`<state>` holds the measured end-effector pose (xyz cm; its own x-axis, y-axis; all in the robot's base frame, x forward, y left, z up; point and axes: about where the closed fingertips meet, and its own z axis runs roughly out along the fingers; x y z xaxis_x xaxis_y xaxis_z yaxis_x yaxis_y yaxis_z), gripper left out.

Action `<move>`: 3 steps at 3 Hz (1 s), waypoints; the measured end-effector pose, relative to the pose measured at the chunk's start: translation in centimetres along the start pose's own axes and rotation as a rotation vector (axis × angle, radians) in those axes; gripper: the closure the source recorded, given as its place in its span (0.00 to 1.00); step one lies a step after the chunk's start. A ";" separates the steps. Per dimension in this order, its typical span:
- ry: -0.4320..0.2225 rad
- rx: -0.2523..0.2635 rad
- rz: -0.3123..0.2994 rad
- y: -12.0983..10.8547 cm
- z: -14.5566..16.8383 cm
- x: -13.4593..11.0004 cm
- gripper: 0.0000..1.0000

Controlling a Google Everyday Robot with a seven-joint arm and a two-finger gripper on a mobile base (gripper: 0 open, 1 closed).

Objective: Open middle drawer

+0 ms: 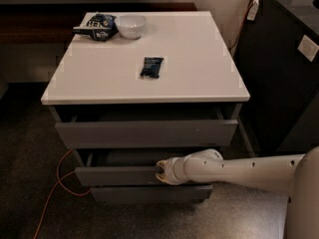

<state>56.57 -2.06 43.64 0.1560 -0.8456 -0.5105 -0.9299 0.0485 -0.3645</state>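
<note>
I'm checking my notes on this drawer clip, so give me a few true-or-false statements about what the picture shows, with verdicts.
1. The gripper is at the front of the middle drawer. True.
2. The bowl sits inside the top drawer. False: it stands on the cabinet top.
3. The middle drawer is fully shut. False: it stands partway out, with a dark gap behind its front.
4. A dark packet lies on the cabinet top. True.
</note>
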 end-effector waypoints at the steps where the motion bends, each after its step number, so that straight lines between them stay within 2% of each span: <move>1: -0.004 -0.004 0.000 0.2 0.0 -0.2 0.80; 3: -0.011 -0.011 -0.001 0.4 -0.2 -0.4 0.17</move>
<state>56.06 -1.78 43.83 0.1602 -0.8399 -0.5186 -0.9336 0.0418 -0.3560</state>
